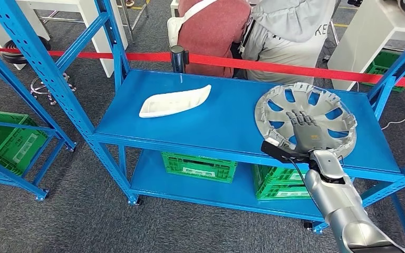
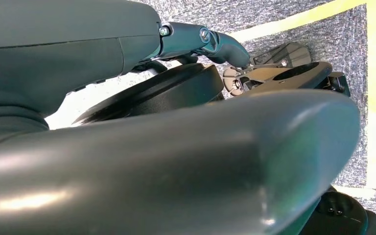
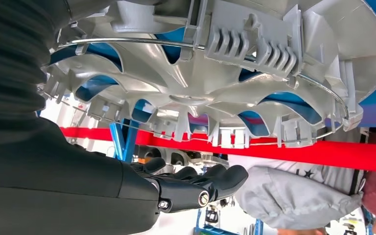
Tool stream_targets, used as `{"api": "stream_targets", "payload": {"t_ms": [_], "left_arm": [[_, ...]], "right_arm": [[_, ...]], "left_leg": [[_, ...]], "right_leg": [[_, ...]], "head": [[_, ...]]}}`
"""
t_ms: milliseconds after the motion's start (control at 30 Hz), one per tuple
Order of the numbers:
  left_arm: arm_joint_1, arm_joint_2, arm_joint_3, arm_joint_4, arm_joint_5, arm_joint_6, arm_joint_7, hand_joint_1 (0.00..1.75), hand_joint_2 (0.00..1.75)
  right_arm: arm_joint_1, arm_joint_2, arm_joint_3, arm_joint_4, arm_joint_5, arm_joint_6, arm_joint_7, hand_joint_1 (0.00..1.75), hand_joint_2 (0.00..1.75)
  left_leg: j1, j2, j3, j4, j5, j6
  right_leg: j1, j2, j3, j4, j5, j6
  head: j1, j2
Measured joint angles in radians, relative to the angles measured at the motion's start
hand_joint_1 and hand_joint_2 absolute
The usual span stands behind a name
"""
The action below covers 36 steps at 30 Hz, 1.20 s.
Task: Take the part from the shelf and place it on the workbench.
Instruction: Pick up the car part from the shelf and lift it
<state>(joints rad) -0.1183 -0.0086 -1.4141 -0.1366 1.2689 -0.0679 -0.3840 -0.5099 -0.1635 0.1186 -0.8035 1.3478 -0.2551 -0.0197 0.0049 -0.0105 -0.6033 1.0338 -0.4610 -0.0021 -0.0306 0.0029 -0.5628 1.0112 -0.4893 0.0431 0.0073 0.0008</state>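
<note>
The silver right arm [image 1: 343, 211] reaches up from below, its smooth metal forearm ending in the right hand [image 1: 305, 129], whose dark fingers [image 1: 301, 120] lie stretched out flat and close together over the hub of the wheel cover [image 1: 306, 118]; in the right wrist view the fingertips [image 3: 225, 177] are extended with a gap between them and the ribbed underside of the cover, so the hand grips nothing. The cover is a round silver-grey plastic disc with curved spokes, open windows showing blue beneath, and a thin wire ring and moulded clips along its rim; it lies on the right part of the top shelf [image 1: 227, 124], its near rim reaching the shelf's front edge. The shelf is a smooth blue metal board on perforated blue uprights. To the left, well apart from the cover, lies a white, flat, leaf-shaped tray [image 1: 175, 101], with bare blue surface between them. Below stand green slatted crates [image 1: 199, 166]. Behind the shelf runs a red barrier tape [image 1: 295, 68], and beyond it two people [image 1: 253, 31]. The left hand [image 2: 205, 41] hangs over grey carpet; whether its fingers are spread or closed cannot be made out.
</note>
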Motion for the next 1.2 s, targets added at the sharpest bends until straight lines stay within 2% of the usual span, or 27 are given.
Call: {"api": "stream_targets", "payload": {"t_ms": [133, 267, 533, 1200], "left_arm": [[0.0, 0.001, 0.0, 0.0, 0.002, 0.0, -0.004, 0.0, 0.0], [0.001, 0.002, 0.0, 0.001, 0.003, 0.0, -0.006, 0.0, 0.0], [0.003, 0.004, 0.0, 0.001, 0.015, 0.0, -0.008, 0.0, 0.0], [0.006, 0.005, 0.0, 0.001, 0.022, -0.003, -0.009, 0.0, 0.0]], "right_arm": [[0.0, -0.004, 0.0, 0.0, 0.0, 0.003, 0.001, 0.0, 1.75], [-0.002, -0.011, 0.0, 0.0, -0.001, 0.016, -0.002, 1.75, 1.75], [-0.003, -0.025, 0.0, 0.027, -0.018, 0.039, -0.042, 1.75, 1.75], [-0.008, -0.027, 0.001, 0.045, -0.018, 0.042, -0.04, 1.75, 1.75]], "left_leg": [[0.0, 0.0, 0.0, 0.0, 0.0, 0.0], [0.0, 0.0, 0.0, 0.0, 0.0, 0.0], [0.0, 0.0, 0.0, 0.0, 0.0, 0.0], [0.0, -0.001, -0.001, 0.0, 0.0, 0.0]], "right_leg": [[0.0, 0.0, 0.0, 0.0, 0.0, 0.0], [0.0, 0.0, 0.0, 0.0, 0.0, 0.0], [0.0, 0.0, 0.0, 0.0, 0.0, 0.0], [0.0, -0.001, 0.0, 0.0, 0.0, 0.0]], "head": [[0.0, 0.0], [0.0, 0.0], [0.0, 0.0], [0.0, 0.0]]}}
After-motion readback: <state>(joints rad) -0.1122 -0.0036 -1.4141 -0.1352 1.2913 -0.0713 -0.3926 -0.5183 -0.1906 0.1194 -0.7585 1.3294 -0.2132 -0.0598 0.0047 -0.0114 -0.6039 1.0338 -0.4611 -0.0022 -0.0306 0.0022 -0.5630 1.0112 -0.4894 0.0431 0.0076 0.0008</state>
